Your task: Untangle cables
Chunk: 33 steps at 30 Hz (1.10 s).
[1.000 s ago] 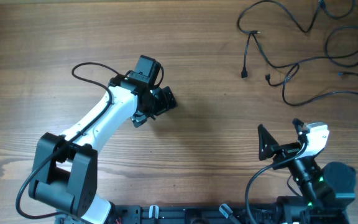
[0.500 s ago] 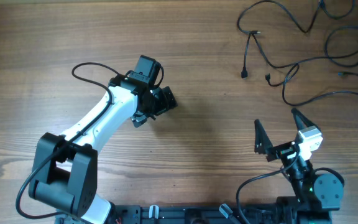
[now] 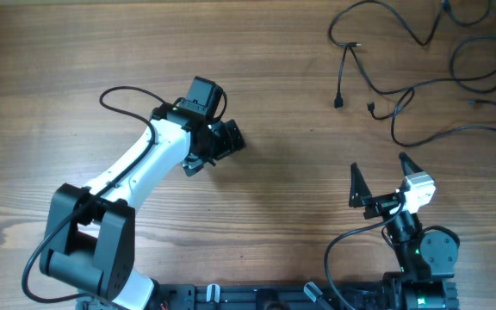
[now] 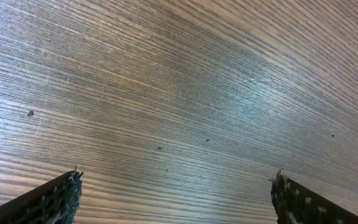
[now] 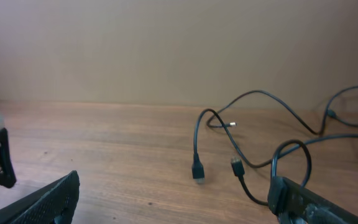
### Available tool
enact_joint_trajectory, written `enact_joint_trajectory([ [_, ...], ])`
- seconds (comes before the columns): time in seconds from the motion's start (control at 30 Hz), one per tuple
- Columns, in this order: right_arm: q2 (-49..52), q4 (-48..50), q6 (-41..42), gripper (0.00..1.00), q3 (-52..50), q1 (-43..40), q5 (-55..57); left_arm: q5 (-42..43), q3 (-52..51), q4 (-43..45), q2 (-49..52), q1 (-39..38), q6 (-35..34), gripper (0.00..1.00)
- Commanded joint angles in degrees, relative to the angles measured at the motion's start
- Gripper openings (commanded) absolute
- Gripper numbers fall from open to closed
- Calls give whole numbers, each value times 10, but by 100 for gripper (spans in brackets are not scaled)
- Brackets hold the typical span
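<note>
The cables [image 3: 420,82] lie as loose, wavy black strands at the table's far right corner, with small plug ends [image 3: 339,102] pointing toward the middle. The right wrist view shows the cables [image 5: 253,99] ahead and to the right, two plugs [image 5: 197,172] nearest. My right gripper [image 3: 380,175] stands open near the front right, facing them, well short of the nearest plug. In its own view the right gripper [image 5: 174,190] has nothing between its jaws. My left gripper [image 3: 220,146] hovers open over bare wood at mid-table, far from the cables. Only wood grain shows between the left gripper [image 4: 176,186] jaws.
The left arm's white link [image 3: 136,168] slants from its base [image 3: 84,250] at the front left, with its own thicker cable loop [image 3: 114,93] beside it. The right arm's base [image 3: 429,258] sits at the front right. A plain wall [image 5: 166,50] rises behind the table's far edge.
The right wrist has turned a little, its open gripper still facing the cables, and has shifted slightly left. The left arm and the cables have not moved.
</note>
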Motion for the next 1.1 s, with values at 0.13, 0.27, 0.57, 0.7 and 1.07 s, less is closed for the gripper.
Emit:
enact_joint_trajectory([
  [0.13,-6,-4,-50,100,-1,4,48,1,0,0,2,-1,3,100],
  [0.27,-6,-8,-48,100,0,7,78,1,0,0,2,-1,3,100],
  [0.57,-6,-9,-49,99,0,7,89,1,0,0,2,-1,3,100],
  [0.7,-6,-9,-50,100,0,7,89,1,0,0,2,-1,3,100],
  [1.07,-6,-5,-49,100,0,7,87,1,0,0,2,-1,3,100],
])
